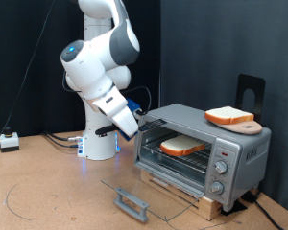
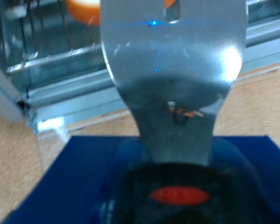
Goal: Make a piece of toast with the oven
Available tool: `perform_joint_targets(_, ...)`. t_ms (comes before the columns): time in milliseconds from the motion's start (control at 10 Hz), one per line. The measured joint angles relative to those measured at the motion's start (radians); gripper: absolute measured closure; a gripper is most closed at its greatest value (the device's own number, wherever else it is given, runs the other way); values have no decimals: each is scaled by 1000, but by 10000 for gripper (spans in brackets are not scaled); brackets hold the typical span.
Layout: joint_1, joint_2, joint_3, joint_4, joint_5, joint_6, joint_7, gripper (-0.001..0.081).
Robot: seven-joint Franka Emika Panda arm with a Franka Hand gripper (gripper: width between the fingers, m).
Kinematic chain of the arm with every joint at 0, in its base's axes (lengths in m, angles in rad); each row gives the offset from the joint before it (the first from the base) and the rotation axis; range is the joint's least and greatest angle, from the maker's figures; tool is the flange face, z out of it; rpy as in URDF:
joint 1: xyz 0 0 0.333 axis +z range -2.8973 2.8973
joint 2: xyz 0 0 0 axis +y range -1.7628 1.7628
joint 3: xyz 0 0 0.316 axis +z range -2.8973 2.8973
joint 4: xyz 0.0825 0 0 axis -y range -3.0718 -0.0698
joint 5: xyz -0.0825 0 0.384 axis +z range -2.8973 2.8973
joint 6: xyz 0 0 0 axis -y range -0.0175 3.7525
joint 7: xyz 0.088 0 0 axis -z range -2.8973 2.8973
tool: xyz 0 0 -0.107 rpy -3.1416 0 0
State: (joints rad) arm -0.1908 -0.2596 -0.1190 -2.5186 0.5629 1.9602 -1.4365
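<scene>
The silver toaster oven [image 1: 242,151] stands at the exterior view's right with its glass door [image 1: 149,187] folded down flat in front. A slice of toast [image 1: 182,146], pale with an orange-brown crust, lies on the wire rack inside. My gripper [image 1: 146,122] hangs at the upper left corner of the oven's opening, close to the rack and apart from the slice. In the wrist view a broad silver metal part [image 2: 173,84] fills the middle. The rack [image 2: 47,47] and an orange crust edge [image 2: 84,7] show behind it. The metal part is held between my fingers.
A second pale slice [image 1: 228,116] lies on a wooden board [image 1: 246,126] on top of the oven. The door's grey handle [image 1: 132,203] sticks out over the tabletop. A black stand [image 1: 252,94] rises behind the oven. Cables and a small white box [image 1: 8,141] lie at the left.
</scene>
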Motion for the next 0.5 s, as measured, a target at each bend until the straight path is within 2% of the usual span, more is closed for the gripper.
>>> perform_joint_targets(300, -5, -48, -12, 24, 6, -53, 49, 408)
perform_joint_targets(400, -5, -47, -12, 22, 6, -52, 49, 408)
perform_joint_targets(500, 4, -48, -12, 24, 44, -67, 0, 408)
